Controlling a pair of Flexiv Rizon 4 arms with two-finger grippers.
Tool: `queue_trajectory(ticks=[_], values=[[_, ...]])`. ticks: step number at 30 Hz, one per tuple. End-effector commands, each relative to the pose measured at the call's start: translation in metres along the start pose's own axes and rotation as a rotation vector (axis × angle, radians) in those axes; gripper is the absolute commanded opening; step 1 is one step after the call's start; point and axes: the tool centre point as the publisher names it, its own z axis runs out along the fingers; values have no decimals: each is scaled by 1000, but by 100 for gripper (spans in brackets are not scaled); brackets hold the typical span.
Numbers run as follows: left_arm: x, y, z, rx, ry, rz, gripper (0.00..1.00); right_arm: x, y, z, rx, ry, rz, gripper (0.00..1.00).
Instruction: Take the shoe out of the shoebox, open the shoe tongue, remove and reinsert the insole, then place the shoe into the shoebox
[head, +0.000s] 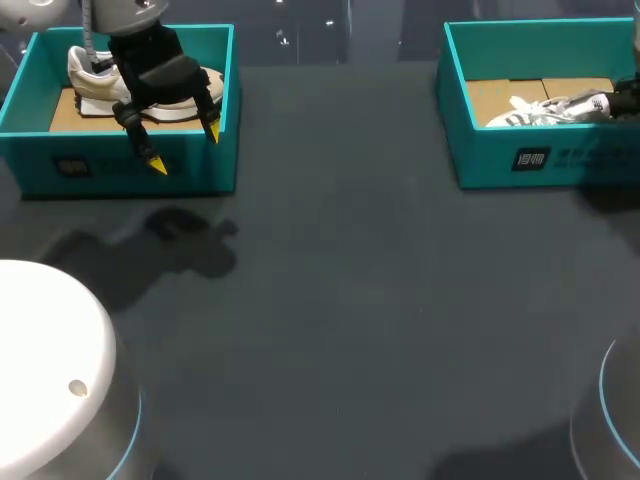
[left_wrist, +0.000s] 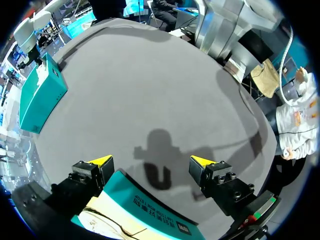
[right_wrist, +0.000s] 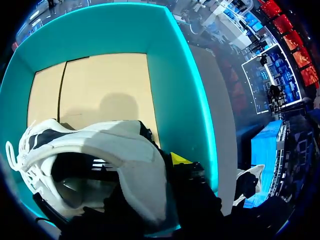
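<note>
**Left gripper** (head: 184, 147): jaws spread wide, nothing between them. It hangs above the near wall of the left shoebox (head: 100, 165), touching nothing. In the left wrist view the yellow fingertips (left_wrist: 100, 161) stand on either side of that teal wall, with the sneaker on the cardboard floor of the box just under the gripper.

**Beige-and-white sneaker** (head: 95, 85): lies on its sole inside the left shoebox, along the far wall. It is partly covered in the head view by the left arm's gripper body.

**Right gripper** (head: 625, 100): inside the right shoebox (head: 540, 160), at the heel end of the white sneaker (head: 545, 108). The jaws are closed on the shoe's heel in the right wrist view.

**White sneaker**, black stripes: inside the right shoebox on its cardboard floor. Its heel collar is in the gripper and its laced front points away from it.

**Right shoebox**: teal, open-topped, at the far right of the table (head: 350, 300).

**Left shoebox**: same make, at the far left, well apart from the other.

**Table**: dark grey and matte, carrying the left arm's shadow in front of the left shoebox.
</note>
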Motion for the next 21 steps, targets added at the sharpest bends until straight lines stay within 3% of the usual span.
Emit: queue_trajectory(ticks=[1,21], values=[[2,0,0,-3,-2,1,100,4,5,3,7,3,-2,0],[2,0,0,-3,-2,1,100,21,2,18,41,29,-2,0]])
